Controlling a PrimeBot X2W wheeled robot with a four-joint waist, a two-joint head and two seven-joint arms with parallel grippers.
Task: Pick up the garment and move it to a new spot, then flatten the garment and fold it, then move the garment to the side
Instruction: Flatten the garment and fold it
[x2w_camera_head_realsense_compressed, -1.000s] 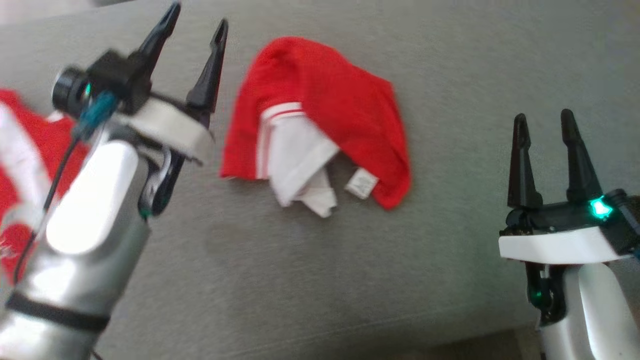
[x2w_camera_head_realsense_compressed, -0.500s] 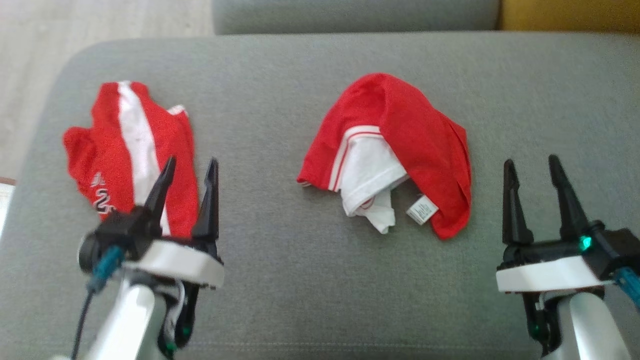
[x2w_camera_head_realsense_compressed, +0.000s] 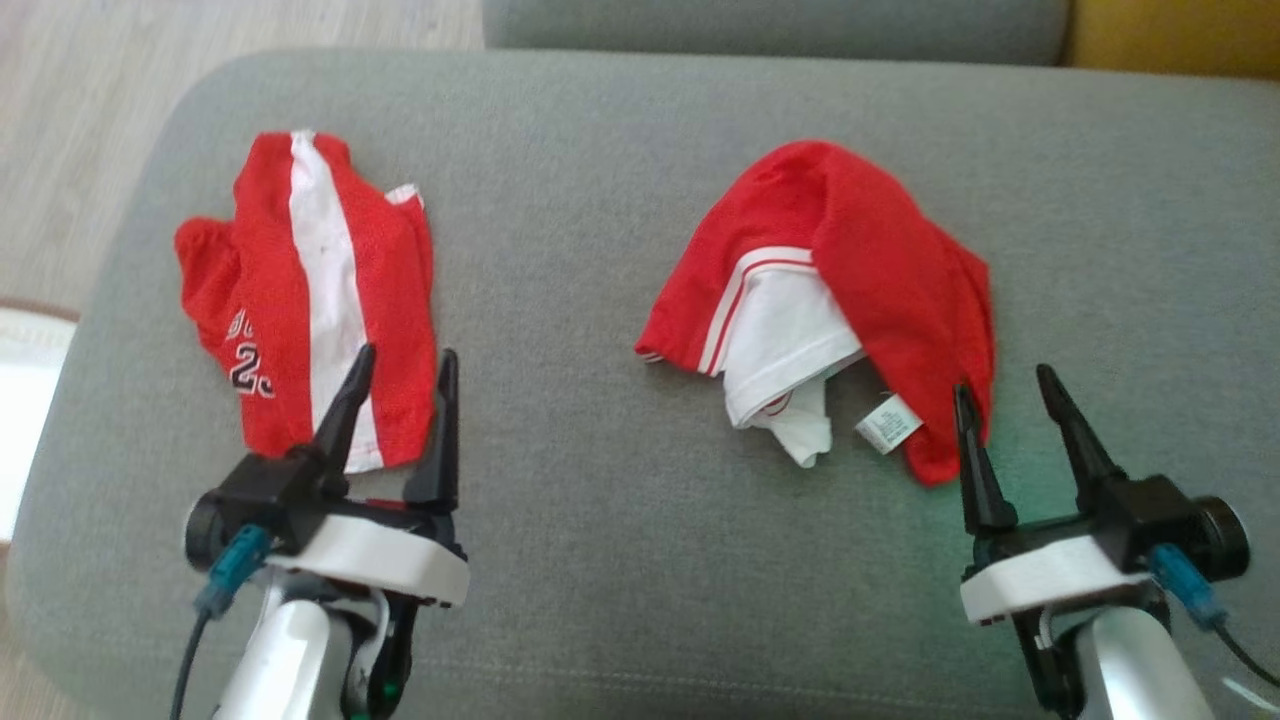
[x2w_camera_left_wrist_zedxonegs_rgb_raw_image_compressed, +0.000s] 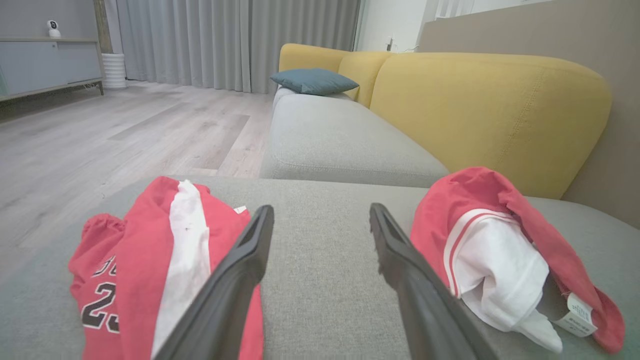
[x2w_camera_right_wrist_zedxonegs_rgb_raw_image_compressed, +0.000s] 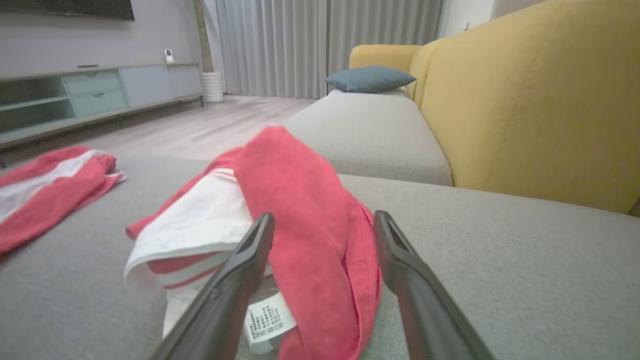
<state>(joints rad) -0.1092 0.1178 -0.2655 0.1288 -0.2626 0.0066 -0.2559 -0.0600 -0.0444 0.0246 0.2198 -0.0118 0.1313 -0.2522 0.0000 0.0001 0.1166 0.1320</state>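
Observation:
A crumpled red and white garment (x2w_camera_head_realsense_compressed: 900, 270) lies right of centre on the grey seat, its white label showing at the near edge. A second red garment (x2w_camera_head_realsense_compressed: 265, 300) with a white stripe and a black number lies flat at the left. My left gripper (x2w_camera_head_realsense_compressed: 406, 353) stands open over that striped garment's near right part, holding nothing. My right gripper (x2w_camera_head_realsense_compressed: 1003, 380) is open at the crumpled garment's near right corner. In the right wrist view the crumpled garment (x2w_camera_right_wrist_zedxonegs_rgb_raw_image_compressed: 300, 200) lies between and beyond the right gripper (x2w_camera_right_wrist_zedxonegs_rgb_raw_image_compressed: 325, 216) fingers. The left wrist view shows bare cushion between the striped garment (x2w_camera_left_wrist_zedxonegs_rgb_raw_image_compressed: 145, 250) and the crumpled garment (x2w_camera_left_wrist_zedxonegs_rgb_raw_image_compressed: 490, 250).
The grey seat cushion (x2w_camera_head_realsense_compressed: 600, 560) ends at a rounded left edge above the wooden floor (x2w_camera_head_realsense_compressed: 80, 120). A yellow backrest (x2w_camera_left_wrist_zedxonegs_rgb_raw_image_compressed: 490, 110) rises at the right, with another grey seat and a blue pillow (x2w_camera_left_wrist_zedxonegs_rgb_raw_image_compressed: 312, 81) further on. A low cabinet (x2w_camera_right_wrist_zedxonegs_rgb_raw_image_compressed: 75, 95) stands across the room.
The head camera has swung, shifting the whole picture. My left arm moved across to the seat's near edge. My right gripper has closed in on the crumpled garment's corner.

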